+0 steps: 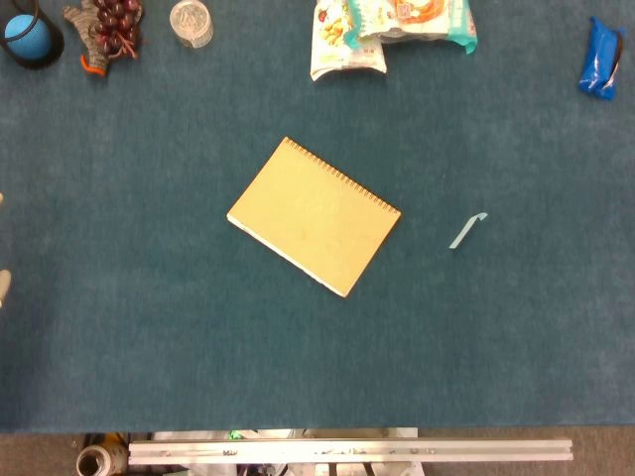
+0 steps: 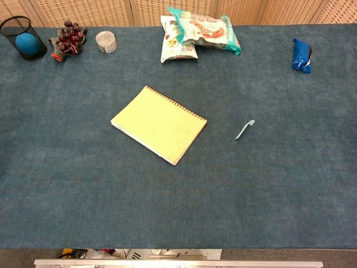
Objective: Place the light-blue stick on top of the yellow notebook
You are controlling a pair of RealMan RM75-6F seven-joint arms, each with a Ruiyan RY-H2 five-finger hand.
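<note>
Light-blue stick still on the desk, neither robot hand on it.

Your small light-blue plastic stick with a bent tip [image 1: 467,231] lies flat on the blue felt-covered desk [image 1: 149,327], just right of the yellow spiral-bound notebook [image 1: 314,215] but not touching it; its long axis runs diagonally, bent end up and to the right. Only pale fingertips of your left robot hand [image 1: 3,286] show at the far left edge, well apart from the stick, with the notebook between; you cannot tell its state. Your right robot hand is out of view, yet that side is probably nearer.
</note>
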